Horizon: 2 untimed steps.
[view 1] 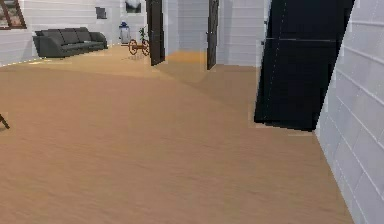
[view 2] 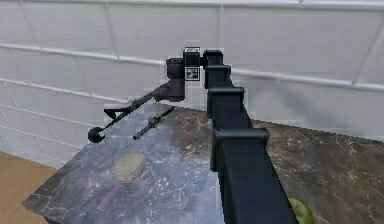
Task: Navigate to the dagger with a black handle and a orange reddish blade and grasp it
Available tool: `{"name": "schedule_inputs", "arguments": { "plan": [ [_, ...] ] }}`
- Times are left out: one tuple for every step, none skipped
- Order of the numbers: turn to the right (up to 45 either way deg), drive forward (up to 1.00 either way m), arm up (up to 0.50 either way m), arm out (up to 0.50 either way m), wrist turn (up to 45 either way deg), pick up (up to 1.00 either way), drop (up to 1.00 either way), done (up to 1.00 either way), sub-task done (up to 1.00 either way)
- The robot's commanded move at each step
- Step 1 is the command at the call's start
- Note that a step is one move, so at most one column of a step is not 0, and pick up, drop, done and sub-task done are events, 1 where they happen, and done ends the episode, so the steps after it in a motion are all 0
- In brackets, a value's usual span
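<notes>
Forward view: a bare wooden floor (view 1: 150, 140) runs to the far wall. A dark grey sofa (view 1: 70, 42) stands far left, with a small red-wheeled thing (view 1: 138, 45) to its right. Two dark doors (view 1: 156, 30) stand open beyond, and a large black panel (view 1: 300, 65) stands near right.

Arm side view: the arm (view 2: 235, 140) reaches over a dark marbled desk (view 2: 90, 185) towards a white wall (view 2: 80, 60). Its fingers (view 2: 130, 112) point left. A short dark rod (view 2: 155, 122) shows just beside them; I cannot tell whether it is the dagger, or whether the fingers hold anything. A pale blob (view 2: 128, 165) lies nearer on the desk.
</notes>
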Motion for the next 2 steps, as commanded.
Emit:
{"name": "schedule_inputs", "arguments": {
  "plan": [
    [0.0, 0.00, 0.00, 0.00, 36.0, 0.00, 0.00, 0.00, 0.00],
    [0.0, 0.00, -0.14, 0.00, 0.0, 0.00, 0.00, 0.00, 0.00]
  ]
}}
